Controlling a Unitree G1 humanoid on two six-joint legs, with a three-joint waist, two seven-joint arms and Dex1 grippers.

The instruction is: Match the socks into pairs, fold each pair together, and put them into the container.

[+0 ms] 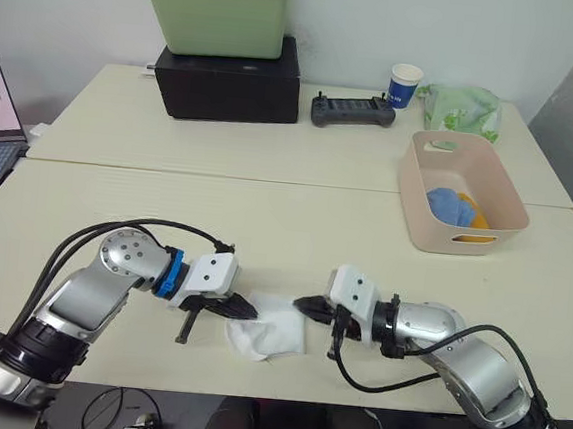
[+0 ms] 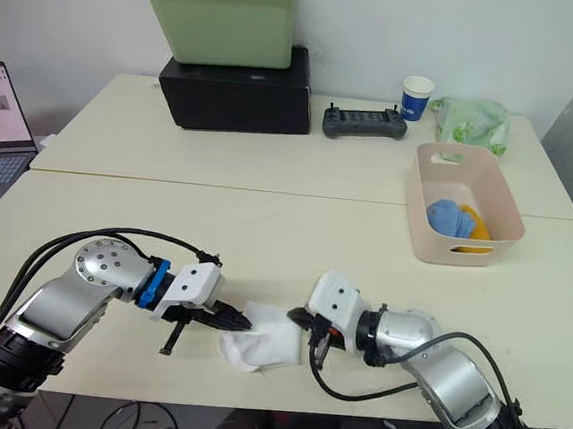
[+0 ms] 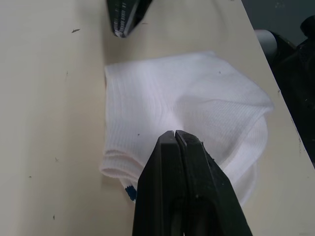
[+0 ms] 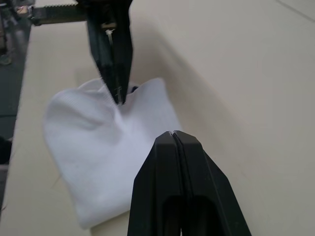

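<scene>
Near the front edge of the tabletop [image 1: 297, 205] I've got the white socks [image 1: 268, 335] stacked as one folded bundle, sitting between both arms. Blue pair [image 1: 449, 206] and orange pair [image 1: 479, 220] already lie in the pink tub [image 1: 513, 209] at far right, so I judge white is the last pair left to go in. Left end effector [image 1: 241, 311] has its fingers pressed together, tip resting on the bundle's left edge; looks like it's pinning the fold flat, not gripping cloth. Right end effector [image 1: 308, 304] also has fingers together, tip at the bundle's right edge, nothing clamped that I can see. Both need to part before any pickup. Green bin [image 1: 216, 8], black box [image 1: 227, 87], controller [image 1: 353, 110], cup [image 1: 405, 85] well back, out of play
</scene>
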